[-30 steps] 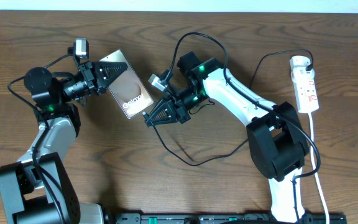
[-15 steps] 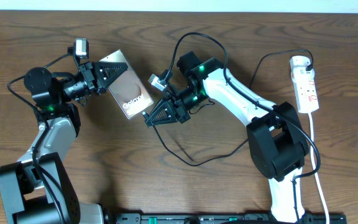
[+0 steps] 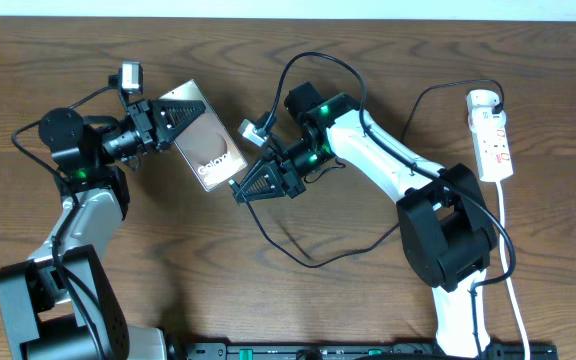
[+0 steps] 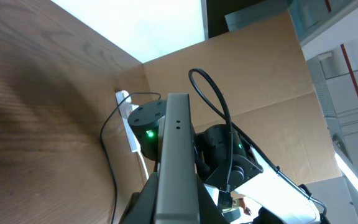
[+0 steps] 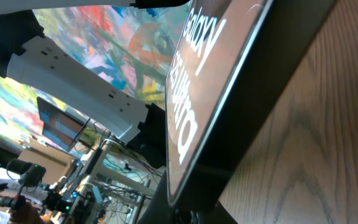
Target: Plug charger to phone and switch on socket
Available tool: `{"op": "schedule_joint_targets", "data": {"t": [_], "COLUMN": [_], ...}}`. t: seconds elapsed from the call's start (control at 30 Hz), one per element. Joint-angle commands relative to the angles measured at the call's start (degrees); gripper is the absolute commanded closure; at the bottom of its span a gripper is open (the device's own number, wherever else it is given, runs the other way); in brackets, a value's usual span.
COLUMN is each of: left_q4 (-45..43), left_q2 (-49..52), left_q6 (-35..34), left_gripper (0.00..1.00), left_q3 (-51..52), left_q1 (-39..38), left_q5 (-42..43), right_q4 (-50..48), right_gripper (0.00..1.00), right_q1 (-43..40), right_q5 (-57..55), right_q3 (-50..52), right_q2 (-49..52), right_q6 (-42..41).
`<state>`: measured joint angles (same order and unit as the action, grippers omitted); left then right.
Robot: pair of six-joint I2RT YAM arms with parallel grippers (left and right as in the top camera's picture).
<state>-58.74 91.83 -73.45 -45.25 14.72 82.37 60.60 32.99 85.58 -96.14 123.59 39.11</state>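
Bright even light, soft shadows, mild blur

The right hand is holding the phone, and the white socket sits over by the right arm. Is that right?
No, it's the left hand holding the phone, and the white socket sits over by the right arm. The overhead view shows it. The right hand is shut, near the phone's lower end.

In the overhead view the tip of the charger is poking out of the right gripper's fingers, but any contact with the phone is not showing. The switch on the socket is appearing too small to read. The left wrist view's bottom edge is cutting off the phone's lower end, and the right wrist view is cropping it at top.
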Motion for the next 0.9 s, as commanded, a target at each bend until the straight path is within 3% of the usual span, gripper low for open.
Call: {"op": "schedule_joint_targets", "data": {"t": [0.0, 0.87], "left_q4": [-0.5, 2.1], "left_q2": [-0.9, -0.9], "left_q6": [0.6, 4.9], "left_gripper": [0.92, 0.93], "left_q3": [-1.1, -1.0], "left_q1": [-0.1, 0.0], "left_q5": [0.5, 0.9], "right_q4": [0.0, -4.6], "right_gripper": [0.99, 0.99], "right_q1": [0.5, 1.6], "right_q5": [0.9, -1.4], "right_q3": [0.2, 0.2], "right_q2": [-0.7, -0.7], "right_q6": [-0.5, -7.0]}}
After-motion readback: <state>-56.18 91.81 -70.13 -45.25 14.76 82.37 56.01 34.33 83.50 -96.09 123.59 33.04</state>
